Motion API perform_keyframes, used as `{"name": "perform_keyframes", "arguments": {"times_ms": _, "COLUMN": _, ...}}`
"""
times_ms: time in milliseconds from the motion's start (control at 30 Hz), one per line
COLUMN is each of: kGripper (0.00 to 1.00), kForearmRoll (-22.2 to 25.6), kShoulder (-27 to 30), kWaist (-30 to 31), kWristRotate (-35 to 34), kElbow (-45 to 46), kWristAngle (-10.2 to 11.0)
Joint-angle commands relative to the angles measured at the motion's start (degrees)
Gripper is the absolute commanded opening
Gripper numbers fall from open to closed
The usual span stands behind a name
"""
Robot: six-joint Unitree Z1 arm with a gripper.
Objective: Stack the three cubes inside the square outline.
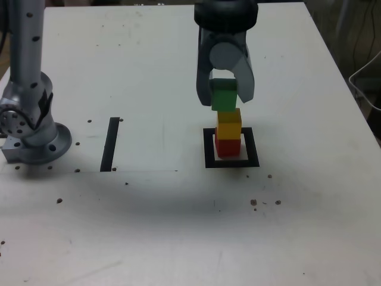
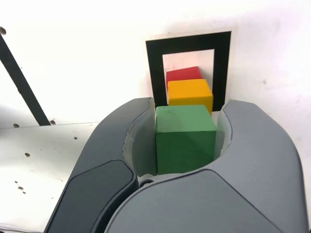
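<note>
Inside the square outline (image 1: 232,162) (image 2: 156,68) a red cube (image 1: 227,146) (image 2: 183,74) rests on the white centre, and a yellow cube (image 1: 229,124) (image 2: 190,94) sits on top of it. My gripper (image 1: 225,95) (image 2: 186,138) hangs over this stack, shut on the green cube (image 1: 224,97) (image 2: 185,138). The green cube's bottom edge is level with the yellow cube's top; I cannot tell whether they touch. In the exterior view it sits slightly toward that view's left of the yellow cube.
A straight black strip (image 1: 111,143) (image 2: 19,80) lies on the white table (image 1: 178,226) at the exterior view's left of the outline. The arm's grey base (image 1: 30,128) stands at the exterior view's far left edge. A white cable (image 1: 366,83) runs off the table's right side.
</note>
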State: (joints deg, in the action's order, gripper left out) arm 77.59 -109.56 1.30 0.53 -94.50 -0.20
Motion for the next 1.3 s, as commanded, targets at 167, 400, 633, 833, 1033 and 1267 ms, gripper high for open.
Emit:
{"name": "perform_keyframes", "arguments": {"times_ms": 167, "kGripper": 0.11, "kForearmRoll": -1.69, "kShoulder": -0.19, "kWaist": 1.02, "kWristRotate": -1.0, "kElbow": 1.17, "kWristAngle": -0.14}}
{"name": "perform_keyframes", "arguments": {"times_ms": 400, "kGripper": 0.11, "kForearmRoll": -4.6, "kShoulder": -0.96, "kWaist": 1.08, "kWristRotate": -1.05, "kElbow": 1.78, "kWristAngle": -0.04}}
{"name": "perform_keyframes", "arguments": {"times_ms": 633, "kGripper": 0.15, "kForearmRoll": -4.35, "kShoulder": -1.29, "kWaist": 1.07, "kWristRotate": -1.05, "kElbow": 2.18, "kWristAngle": 0.47}}
{"name": "perform_keyframes", "arguments": {"times_ms": 833, "kGripper": 0.27, "kForearmRoll": -2.99, "kShoulder": -1.32, "kWaist": 1.08, "kWristRotate": -0.88, "kElbow": 2.55, "kWristAngle": 0.37}}
{"name": "perform_keyframes", "arguments": {"times_ms": 1033, "kGripper": 0.89, "kForearmRoll": -2.81, "kShoulder": -1.17, "kWaist": 1.07, "kWristRotate": -0.17, "kElbow": 2.49, "kWristAngle": 0.07}}
{"name": "perform_keyframes", "arguments": {"times_ms": 1267, "kGripper": 0.99, "kForearmRoll": -3.17, "kShoulder": -1.14, "kWaist": 1.07, "kWristRotate": 0.26, "kElbow": 1.7, "kWristAngle": 0.23}}
